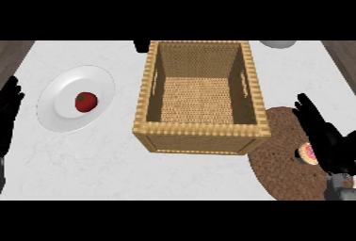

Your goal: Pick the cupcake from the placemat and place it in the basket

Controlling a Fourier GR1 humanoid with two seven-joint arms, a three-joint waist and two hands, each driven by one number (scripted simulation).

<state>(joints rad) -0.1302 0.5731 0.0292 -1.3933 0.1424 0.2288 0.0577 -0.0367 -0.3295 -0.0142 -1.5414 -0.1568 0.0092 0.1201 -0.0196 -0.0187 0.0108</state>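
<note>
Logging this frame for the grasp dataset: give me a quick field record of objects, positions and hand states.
basket: centre of counter, open top, nothing visible inside
placemat: brown, round, right of basket
cupcake: on placemat, partly hidden by right hand
right hand: over placemat, fingers straight, beside cupcake, not curled round it
left hand: open, resting at left edge
plate: white, left of basket
tomato: on plate

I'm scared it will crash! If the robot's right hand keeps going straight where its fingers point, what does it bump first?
Probably nothing: the right hand points up along the counter, right of the basket. Depth is unclear.
</note>
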